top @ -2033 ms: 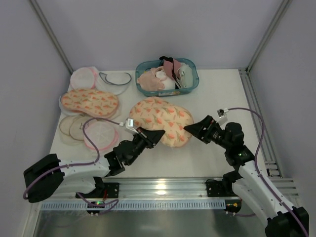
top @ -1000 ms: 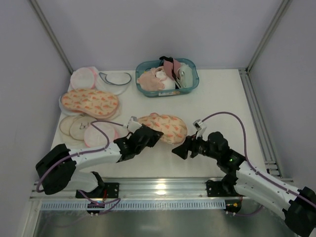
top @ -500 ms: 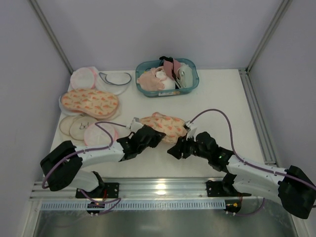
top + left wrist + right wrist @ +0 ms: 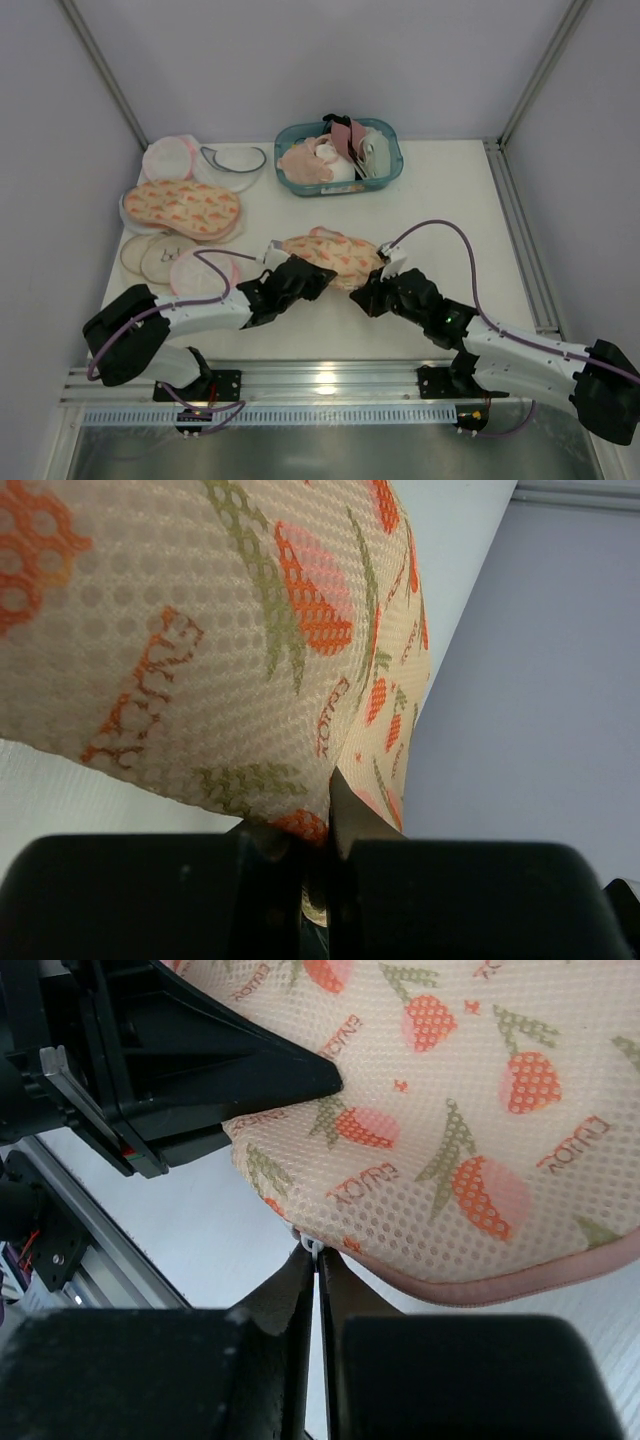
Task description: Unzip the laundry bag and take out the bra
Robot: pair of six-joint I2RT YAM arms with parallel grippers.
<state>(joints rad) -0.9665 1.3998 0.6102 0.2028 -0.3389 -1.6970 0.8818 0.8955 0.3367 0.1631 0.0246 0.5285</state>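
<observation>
Top external, laundry bag (image 4: 335, 252): mid-bench.
Left hand (image 4: 315, 825): clamped on bag's edge.
Right hand (image 4: 316, 1260): pinching its zipper pull.
Bench (image 4: 450, 200): open rightward.

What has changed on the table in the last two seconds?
The left gripper, pinching the laundry bag, lowered it. The right gripper swung in leftward and closed on the bag's zipper pull. The teal basket and the round pouches stayed put.

Both end effectors (image 4: 324, 276) (image 4: 358, 298) pinched (arms inward).
</observation>
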